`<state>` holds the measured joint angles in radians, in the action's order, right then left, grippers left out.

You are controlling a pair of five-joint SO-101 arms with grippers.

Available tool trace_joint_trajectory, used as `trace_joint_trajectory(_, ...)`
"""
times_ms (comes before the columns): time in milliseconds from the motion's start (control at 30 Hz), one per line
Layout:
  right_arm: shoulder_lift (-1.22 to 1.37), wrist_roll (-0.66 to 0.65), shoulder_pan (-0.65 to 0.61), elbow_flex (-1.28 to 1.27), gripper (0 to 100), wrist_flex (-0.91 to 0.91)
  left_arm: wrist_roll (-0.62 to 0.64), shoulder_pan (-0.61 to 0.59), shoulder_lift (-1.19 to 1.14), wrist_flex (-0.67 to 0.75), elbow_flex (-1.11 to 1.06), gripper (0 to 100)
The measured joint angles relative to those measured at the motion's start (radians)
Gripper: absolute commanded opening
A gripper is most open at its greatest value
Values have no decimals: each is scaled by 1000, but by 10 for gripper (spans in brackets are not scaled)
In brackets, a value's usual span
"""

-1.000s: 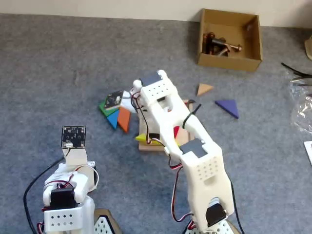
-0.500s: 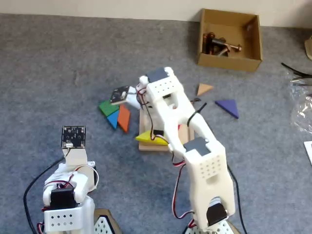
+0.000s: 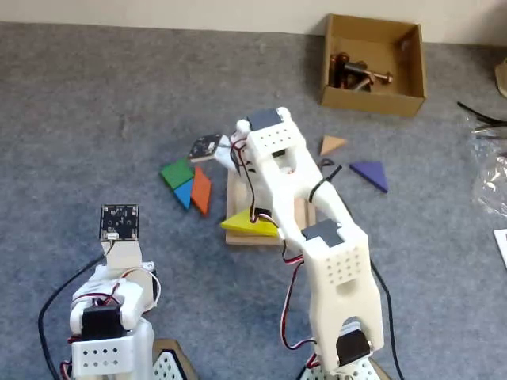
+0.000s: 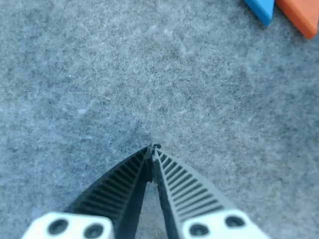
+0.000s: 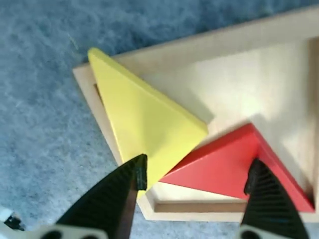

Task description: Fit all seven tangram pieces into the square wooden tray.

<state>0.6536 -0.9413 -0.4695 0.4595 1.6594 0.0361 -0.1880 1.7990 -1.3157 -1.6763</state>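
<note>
Yellow triangle point(image 5: 144, 124) leans lengthwise on tray point(image 5: 199, 45) rim, right gripper point(image 5: 197, 169) spread above, left gripper point(image 4: 152, 148) pressed together.

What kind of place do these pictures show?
Probably a robotics test bench rather than a home: a table under grey carpet-like cloth, a white plastic right arm and left arm with bare wires, and an open brown cardboard box of coppery metal parts.

Grey felt tabletop

Grey felt point(image 3: 95, 103) covers the table; a cardboard box point(image 3: 371, 101) sits near the pale wall point(image 3: 158, 14), with clear plastic point(image 3: 493, 178) right of the box.
</note>
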Motion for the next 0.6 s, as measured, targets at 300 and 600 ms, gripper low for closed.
trace_joint_trajectory(300, 3, 152, -43, 87, 270, 0, 0, 0, 0, 0, 0, 5)
trace_joint_trajectory(600, 3, 259, -138, 123, 31, 0, 0, 0, 0, 0, 0, 5)
